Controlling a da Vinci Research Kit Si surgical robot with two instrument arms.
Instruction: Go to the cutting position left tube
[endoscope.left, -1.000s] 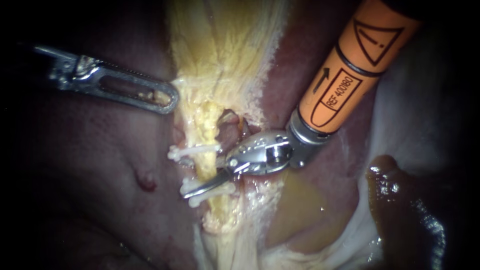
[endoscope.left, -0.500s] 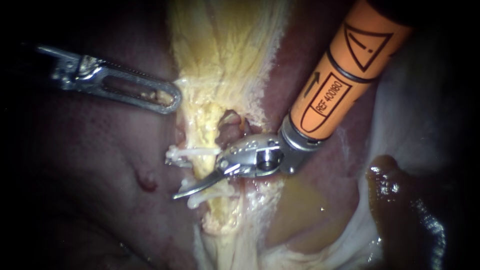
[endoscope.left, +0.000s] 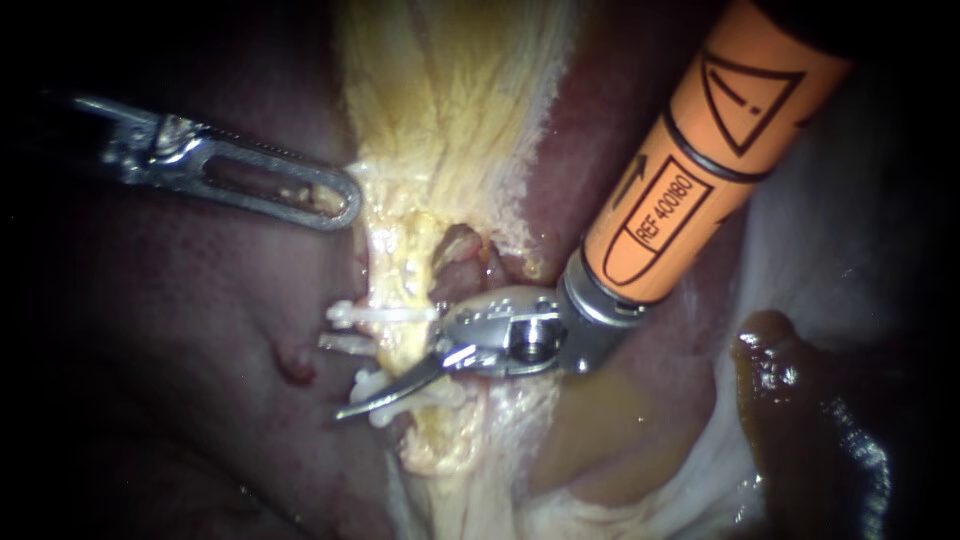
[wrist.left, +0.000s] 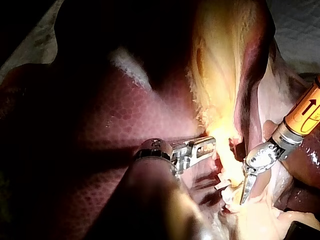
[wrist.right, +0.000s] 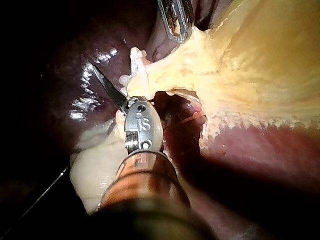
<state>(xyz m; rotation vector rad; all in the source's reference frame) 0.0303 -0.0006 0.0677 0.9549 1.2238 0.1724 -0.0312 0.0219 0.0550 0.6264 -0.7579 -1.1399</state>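
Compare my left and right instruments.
Left instrument ends in a broad slotted tip; right instrument ends in a thin curved blade. Right wears an orange sleeve; left shows none. Left sits at the yellow tissue edge; right lies by the white clips. Both tips are silver.

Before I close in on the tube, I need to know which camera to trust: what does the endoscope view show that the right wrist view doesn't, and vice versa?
Only the endoscope view: the white clips as separate bars across the tube, the right instrument's tip lying by the lowest one, and most of the left instrument's metal end. Only the right wrist view: that tip seen from behind, along the shaft, its point free against glossy dark liver. Both: the tip, liver, the yellow fatty tissue, and the left instrument's end at its edge.
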